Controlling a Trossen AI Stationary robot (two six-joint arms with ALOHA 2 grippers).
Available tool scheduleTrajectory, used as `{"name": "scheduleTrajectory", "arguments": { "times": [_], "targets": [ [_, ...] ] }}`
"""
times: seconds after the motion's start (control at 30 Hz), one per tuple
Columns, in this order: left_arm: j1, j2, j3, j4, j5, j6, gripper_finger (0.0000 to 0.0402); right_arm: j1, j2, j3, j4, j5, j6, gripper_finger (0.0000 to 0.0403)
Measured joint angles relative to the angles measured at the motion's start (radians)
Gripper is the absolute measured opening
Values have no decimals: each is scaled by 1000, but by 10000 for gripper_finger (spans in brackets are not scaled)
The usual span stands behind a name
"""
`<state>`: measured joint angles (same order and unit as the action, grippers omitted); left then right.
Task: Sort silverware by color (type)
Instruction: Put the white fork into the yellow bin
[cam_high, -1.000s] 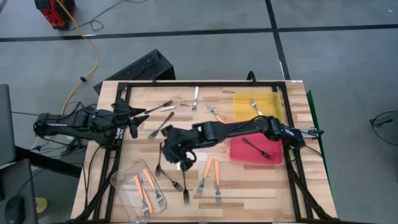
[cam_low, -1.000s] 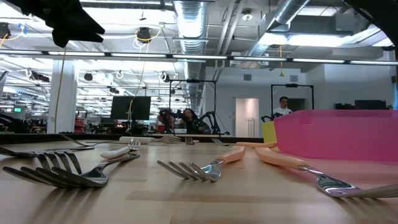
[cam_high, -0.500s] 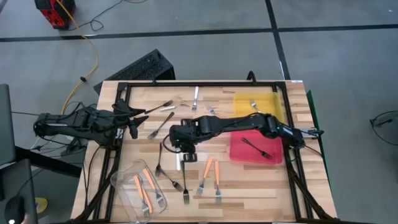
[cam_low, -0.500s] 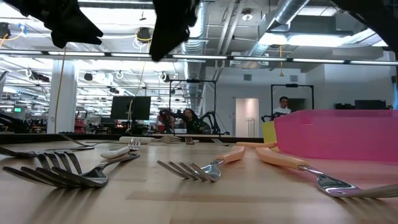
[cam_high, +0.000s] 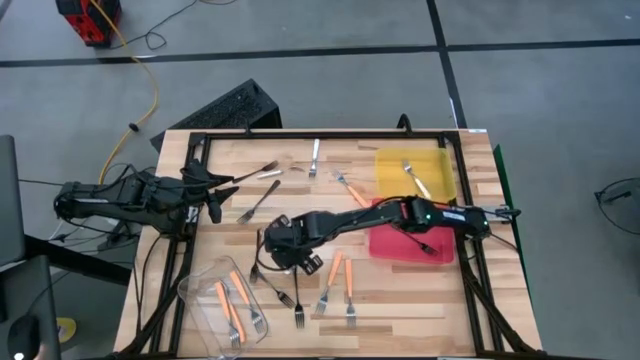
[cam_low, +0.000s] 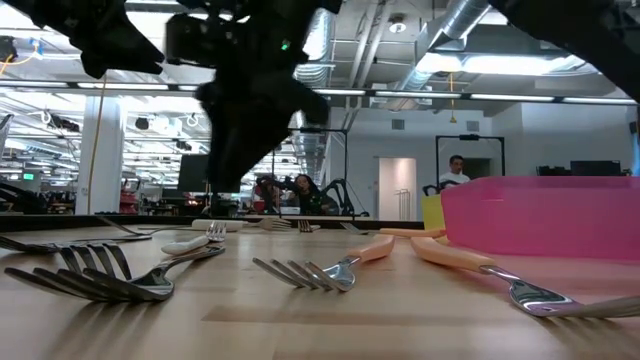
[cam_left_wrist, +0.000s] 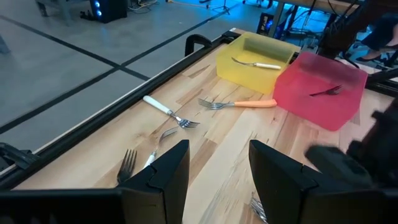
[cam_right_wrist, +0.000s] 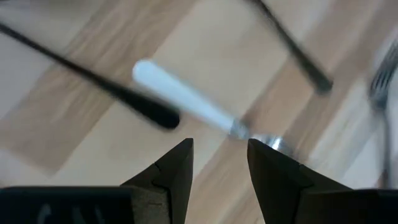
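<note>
- While the left tool (cam_high: 213, 192) waits, fingers apart, at the counter (cam_high: 400, 300) edge, nothing is held.
- Right tool (cam_right_wrist: 219, 163), fingers apart, hovers over a white-handled fork (cam_right_wrist: 180, 98).

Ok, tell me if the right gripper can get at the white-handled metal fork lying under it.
Probably yes. The right gripper is open, just above the white-handled fork, nothing covering it. A black fork lies close beside the handle's end and might get nudged.
</note>
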<state>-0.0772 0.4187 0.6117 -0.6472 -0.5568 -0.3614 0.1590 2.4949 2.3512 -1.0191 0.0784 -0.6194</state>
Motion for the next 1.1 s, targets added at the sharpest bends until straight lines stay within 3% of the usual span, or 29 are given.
{"name": "scheduleTrajectory", "arguments": {
  "times": [0.43,1.1],
  "targets": [
    [0,0,0,0,0,-1,151,30,11,1,154,-2,-474,175],
    [0,0,0,0,-4,-2,151,0,46,0,147,-87,-568,175]
  ]
}}
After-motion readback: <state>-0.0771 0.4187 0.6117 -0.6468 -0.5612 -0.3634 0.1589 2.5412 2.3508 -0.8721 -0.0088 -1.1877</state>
